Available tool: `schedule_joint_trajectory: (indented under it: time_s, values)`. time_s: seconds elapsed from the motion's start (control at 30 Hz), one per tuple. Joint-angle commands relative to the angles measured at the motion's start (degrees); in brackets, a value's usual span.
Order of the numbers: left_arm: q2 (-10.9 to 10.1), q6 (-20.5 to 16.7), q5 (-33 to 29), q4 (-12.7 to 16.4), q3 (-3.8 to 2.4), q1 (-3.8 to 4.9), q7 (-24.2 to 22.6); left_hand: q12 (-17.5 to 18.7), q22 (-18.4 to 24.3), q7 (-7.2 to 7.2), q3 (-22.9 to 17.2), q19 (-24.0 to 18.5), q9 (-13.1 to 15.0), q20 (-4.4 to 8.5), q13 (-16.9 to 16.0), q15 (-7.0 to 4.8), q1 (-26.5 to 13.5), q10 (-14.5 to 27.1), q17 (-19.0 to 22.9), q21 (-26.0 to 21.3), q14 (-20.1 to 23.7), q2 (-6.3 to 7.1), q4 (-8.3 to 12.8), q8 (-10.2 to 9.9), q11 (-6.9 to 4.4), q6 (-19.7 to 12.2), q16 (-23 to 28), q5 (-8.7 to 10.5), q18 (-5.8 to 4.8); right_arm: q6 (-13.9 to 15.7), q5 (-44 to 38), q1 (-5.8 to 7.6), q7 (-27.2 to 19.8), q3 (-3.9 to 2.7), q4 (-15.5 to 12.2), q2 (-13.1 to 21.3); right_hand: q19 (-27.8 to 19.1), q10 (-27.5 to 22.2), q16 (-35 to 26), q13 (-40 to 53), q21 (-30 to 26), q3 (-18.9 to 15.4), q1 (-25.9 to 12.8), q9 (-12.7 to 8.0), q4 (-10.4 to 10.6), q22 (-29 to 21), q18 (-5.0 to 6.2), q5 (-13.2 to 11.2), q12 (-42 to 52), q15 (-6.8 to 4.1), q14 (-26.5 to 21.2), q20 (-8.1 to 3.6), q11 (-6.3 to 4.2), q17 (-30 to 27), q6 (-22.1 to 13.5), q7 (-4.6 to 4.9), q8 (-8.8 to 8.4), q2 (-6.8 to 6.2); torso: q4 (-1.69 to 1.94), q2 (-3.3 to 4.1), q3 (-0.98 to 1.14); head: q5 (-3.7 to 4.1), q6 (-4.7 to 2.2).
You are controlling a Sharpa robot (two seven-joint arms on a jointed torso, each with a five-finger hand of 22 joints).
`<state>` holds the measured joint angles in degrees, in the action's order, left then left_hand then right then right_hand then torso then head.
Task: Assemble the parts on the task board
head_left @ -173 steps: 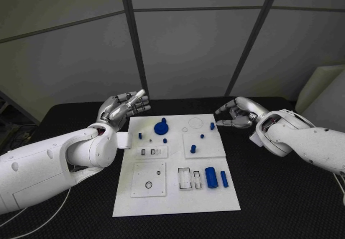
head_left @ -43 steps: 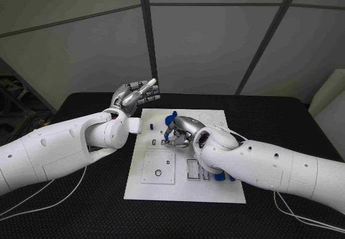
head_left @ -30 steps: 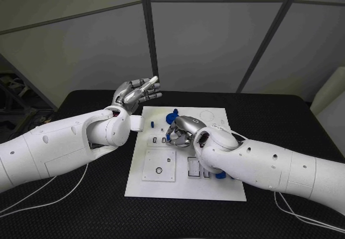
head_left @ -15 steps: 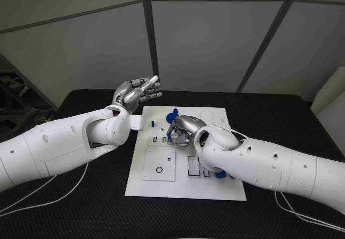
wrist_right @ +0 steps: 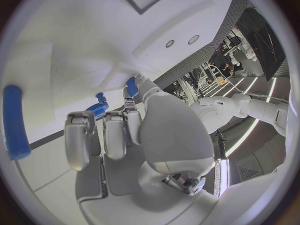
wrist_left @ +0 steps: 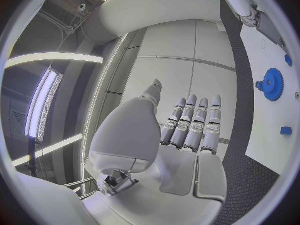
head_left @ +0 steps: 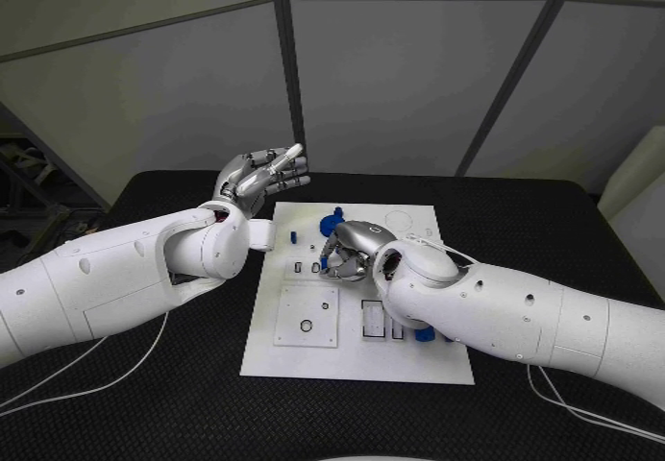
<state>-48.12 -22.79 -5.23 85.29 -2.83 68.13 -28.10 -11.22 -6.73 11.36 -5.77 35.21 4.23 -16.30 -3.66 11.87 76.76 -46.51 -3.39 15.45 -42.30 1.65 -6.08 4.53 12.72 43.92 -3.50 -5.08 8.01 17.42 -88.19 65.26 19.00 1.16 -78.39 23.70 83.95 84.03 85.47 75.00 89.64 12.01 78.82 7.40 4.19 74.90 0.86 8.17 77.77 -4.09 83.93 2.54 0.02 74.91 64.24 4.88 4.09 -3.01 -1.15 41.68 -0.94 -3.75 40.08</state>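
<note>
The white task board [head_left: 347, 360] lies in the middle of the black table. My right hand [head_left: 347, 261] hovers low over the board's middle with its fingers curled, pinching a small blue peg [head_left: 325, 261] at its fingertips; the right wrist view shows that peg [wrist_right: 131, 86] between thumb and finger. Just beyond it stands the blue gear [head_left: 330, 228] [wrist_right: 97, 107] [wrist_left: 272, 84]. My left hand [head_left: 263, 173] [wrist_left: 187, 130] is raised off the far left corner of the board, fingers partly curled, holding nothing.
A second small blue peg [head_left: 295, 233] [wrist_left: 285, 130] stands near the board's left edge. A blue cylinder [head_left: 421, 333] [wrist_right: 14, 120] peeks out under my right forearm. A square plate with a ring [head_left: 307, 317] and narrow slots [head_left: 374, 320] sit nearer me.
Since the earliest frame my right hand took the peg from the board's far right edge and carried it to the middle. Over the last second it barely shifted. My left hand stayed raised.
</note>
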Motion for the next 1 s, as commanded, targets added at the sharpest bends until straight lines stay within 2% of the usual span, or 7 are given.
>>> schedule_joint_trajectory:
  time_s: [0.03,0.4,0.7,1.0]
  values:
    - [-0.07,0.53,0.39,0.1,-0.05,0.11,-0.31,0.23,0.1,3.65,0.07,0.16,-0.05,-0.06,0.02,-0.11,-0.04,-0.01,0.02,0.28,-0.12,-0.72,0.27,-0.18,0.1,0.29,0.17,-0.02,0.83,-3.17,-0.13,-0.22,0.58,0.25,0.04,0.11,5.51,-0.04,-0.35,5.2,-0.18,-0.3,-0.76,-0.15,-0.05,14.18,-0.64,-0.14,-0.34,0.36,3.83,0.08,0.32,4.85,-0.37,0.15,-0.31,-0.08,0.01,0.0,0.02,-0.03,0.01]
    - [-0.15,0.48,0.39,0.11,-0.05,0.11,-0.31,0.23,0.1,3.65,0.07,0.16,-0.05,-0.06,0.02,-0.11,-0.04,-0.01,0.02,0.28,-0.12,-0.72,0.27,-0.18,0.1,0.29,0.17,-0.02,0.83,-2.42,-0.19,-0.22,0.93,0.25,-0.07,0.27,5.39,-0.32,-0.45,4.87,-0.3,-0.43,-1.17,-0.27,-0.22,13.98,-0.59,-0.12,-0.82,0.58,3.8,0.3,0.6,4.72,-1.43,0.47,-0.63,-0.52,-0.01,0.02,0.04,-0.01,0.02]
    - [-0.14,0.49,0.39,0.08,-0.05,0.11,-0.3,0.27,0.14,3.65,0.09,0.15,-0.08,-0.07,0.02,-0.11,-0.01,-0.05,0.03,0.28,-0.02,-0.77,0.49,-0.24,0.1,0.14,0.17,0.0,0.84,-0.28,-0.3,-0.22,0.4,0.25,-0.08,0.25,5.38,-1.02,-0.52,4.09,-0.33,-0.72,-1.82,-1.0,-0.71,13.96,-0.59,-0.13,-1.93,1.28,3.8,0.92,1.47,4.72,-5.53,1.5,-0.7,-1.82,0.02,0.02,0.03,0.06,0.0]
    - [-0.16,0.51,0.39,0.06,-0.05,0.1,-0.3,0.27,0.14,3.65,0.09,0.15,-0.08,-0.07,0.02,-0.11,-0.01,-0.05,0.03,0.28,-0.02,-0.77,0.49,-0.24,0.1,0.14,0.17,0.0,0.84,0.82,-0.31,-0.22,0.25,0.25,-0.07,0.2,5.4,-1.09,-0.51,3.99,-0.31,-1.14,-2.54,-1.26,-0.56,14.01,-0.6,-0.39,-2.05,1.49,3.81,1.16,1.68,4.78,-6.42,1.68,-0.6,-2.46,-0.01,0.03,0.03,0.09,0.01]
